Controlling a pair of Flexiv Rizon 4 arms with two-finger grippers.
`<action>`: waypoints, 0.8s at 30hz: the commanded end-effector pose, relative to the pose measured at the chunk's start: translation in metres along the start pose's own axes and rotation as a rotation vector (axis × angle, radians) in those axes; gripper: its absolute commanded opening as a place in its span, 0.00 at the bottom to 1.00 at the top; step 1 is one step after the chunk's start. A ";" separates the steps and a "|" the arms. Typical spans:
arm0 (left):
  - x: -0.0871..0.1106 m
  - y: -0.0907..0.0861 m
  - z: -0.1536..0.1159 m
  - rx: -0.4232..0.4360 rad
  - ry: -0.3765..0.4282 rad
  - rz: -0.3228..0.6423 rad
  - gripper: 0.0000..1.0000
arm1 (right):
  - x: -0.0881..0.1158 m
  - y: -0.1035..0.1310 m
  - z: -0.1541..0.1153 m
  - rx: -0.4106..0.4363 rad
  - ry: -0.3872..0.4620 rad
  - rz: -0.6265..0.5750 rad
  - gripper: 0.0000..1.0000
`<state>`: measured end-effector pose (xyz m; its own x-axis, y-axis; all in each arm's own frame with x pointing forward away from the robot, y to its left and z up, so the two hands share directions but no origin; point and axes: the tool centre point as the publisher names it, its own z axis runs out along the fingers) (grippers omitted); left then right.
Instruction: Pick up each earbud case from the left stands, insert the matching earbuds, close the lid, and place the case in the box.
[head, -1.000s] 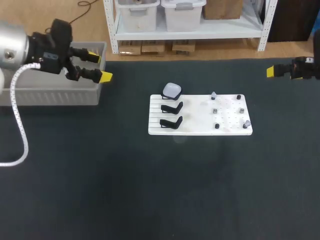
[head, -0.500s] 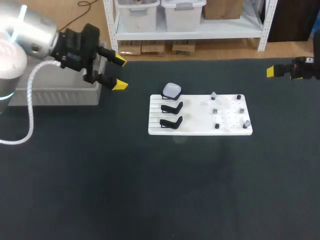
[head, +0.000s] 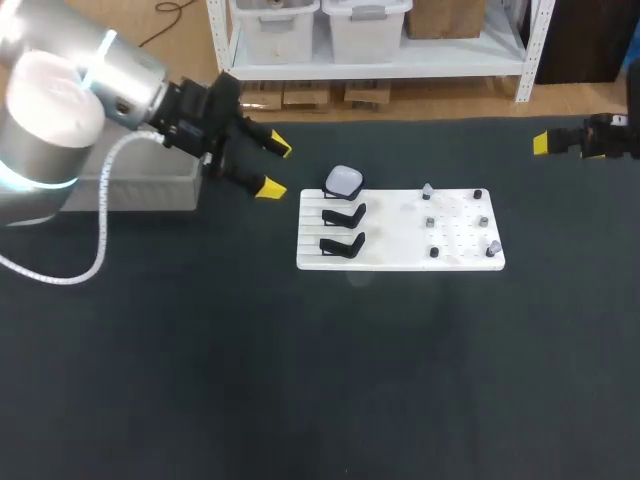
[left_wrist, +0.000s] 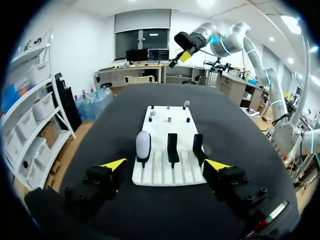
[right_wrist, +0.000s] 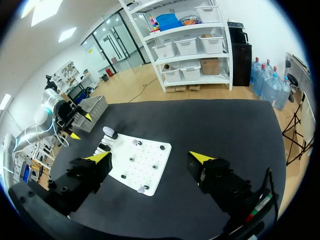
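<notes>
- The earbud case (head: 343, 181), a small pale rounded shell, sits on the farthest of three black stands (head: 343, 214) at the left end of the white board (head: 400, 258)
- It looks light, rigid and smooth, so probably slippery; best pinched gently across its broad sides, below the lid seam
- The left gripper (head: 277, 169) hangs near the board, fingers spread wide and empty
- The right gripper (right_wrist: 150, 157) is likewise parted, well apart from the board
- Small pieces on the board's far half may be earbuds, too tiny to tell
</notes>
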<state>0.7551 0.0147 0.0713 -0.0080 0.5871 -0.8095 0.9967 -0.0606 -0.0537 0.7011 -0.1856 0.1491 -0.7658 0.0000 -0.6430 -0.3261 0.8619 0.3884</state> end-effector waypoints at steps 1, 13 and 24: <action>0.003 0.008 0.014 0.093 -0.015 -0.001 1.00 | 0.000 0.001 -0.001 0.003 0.001 0.000 1.00; 0.007 0.006 0.044 0.094 -0.023 -0.014 0.92 | 0.000 0.001 -0.001 0.003 0.001 0.000 1.00; 0.007 0.021 0.063 0.047 -0.045 -0.041 0.87 | 0.000 0.001 -0.001 0.003 0.001 0.000 1.00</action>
<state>0.7680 -0.0296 0.0324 -0.0531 0.5553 -0.8299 0.9907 -0.0748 -0.1135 0.7011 -0.1856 0.1491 -0.7658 -0.0001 -0.6430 -0.3262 0.8619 0.3884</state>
